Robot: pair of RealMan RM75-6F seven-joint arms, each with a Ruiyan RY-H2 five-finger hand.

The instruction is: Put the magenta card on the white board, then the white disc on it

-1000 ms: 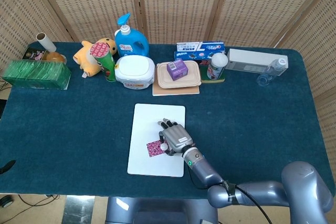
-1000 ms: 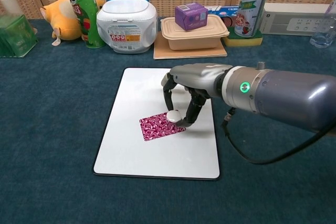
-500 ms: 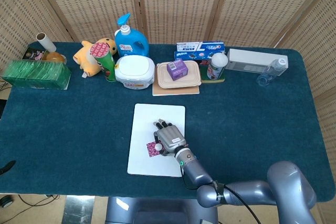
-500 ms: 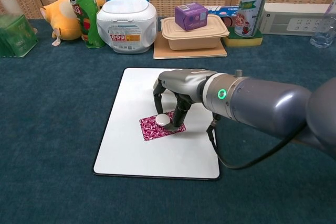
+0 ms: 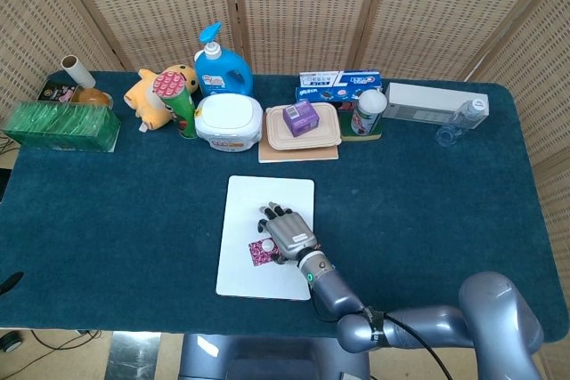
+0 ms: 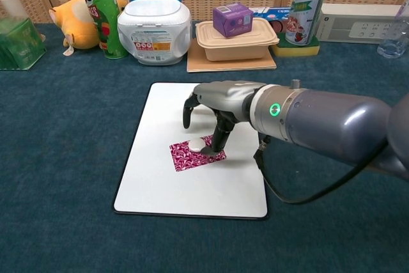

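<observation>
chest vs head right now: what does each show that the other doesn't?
Chest only: a close view of the white disc lying on the magenta card, under the right hand's fingers; whether they touch it is unclear.
Head only: the whole table, including the green box at the far left edge.
Both: white board, card and disc on it, right hand above. Left hand in neither.

Your worktop wore dark teal cloth. On it the white board lay near the front middle. Along the back you had a green box, plush toy, red-topped can, blue bottle, white tub, tan tray, white box and clear bottle.
</observation>
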